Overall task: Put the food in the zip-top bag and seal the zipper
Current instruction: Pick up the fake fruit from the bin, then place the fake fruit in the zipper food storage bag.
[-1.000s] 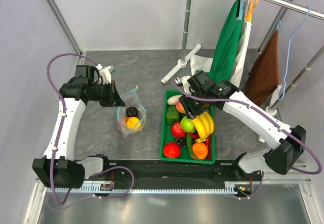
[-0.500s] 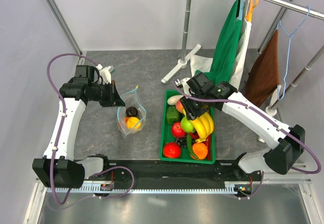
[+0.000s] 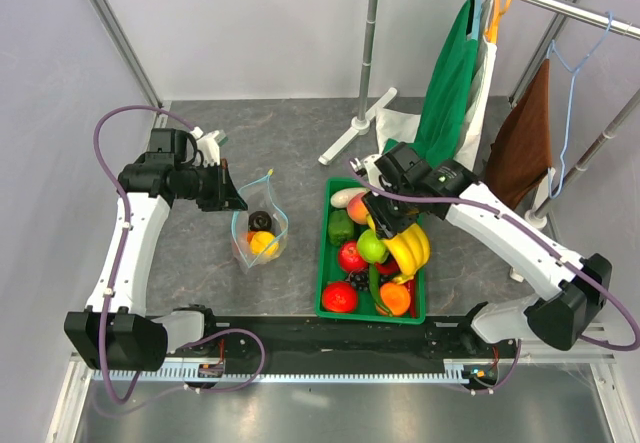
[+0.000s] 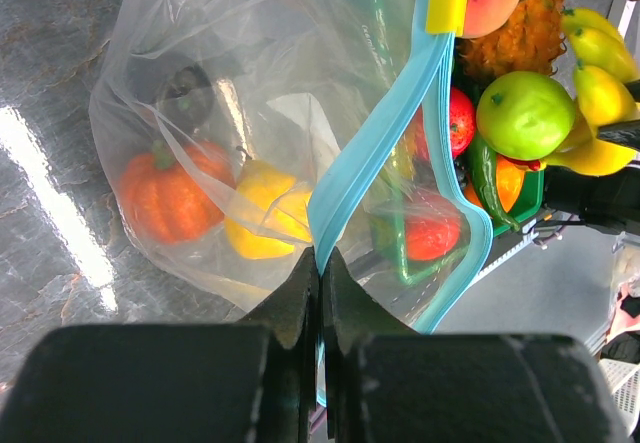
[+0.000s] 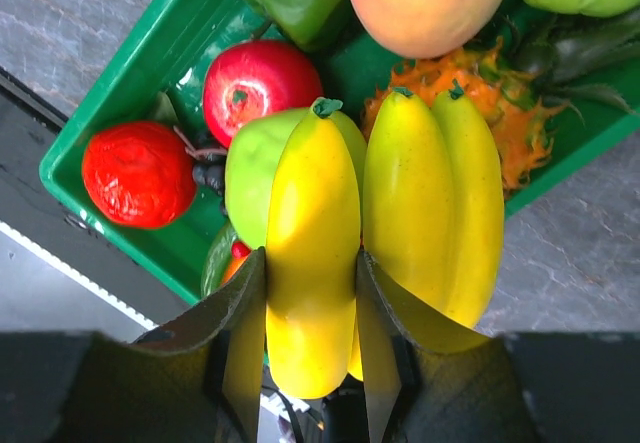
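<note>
Right claw (image 5: 310,298) is clamped on bananas (image 3: 405,248), held over crate (image 3: 324,263). Left of crate, bag's (image 3: 258,225) zipper (image 4: 370,163) is pinched in left claw (image 4: 320,273); food is seen inside bag.

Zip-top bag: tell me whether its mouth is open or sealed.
Open. The zipper strips of the zip-top bag stand apart; the left gripper pinches one strip.
</note>
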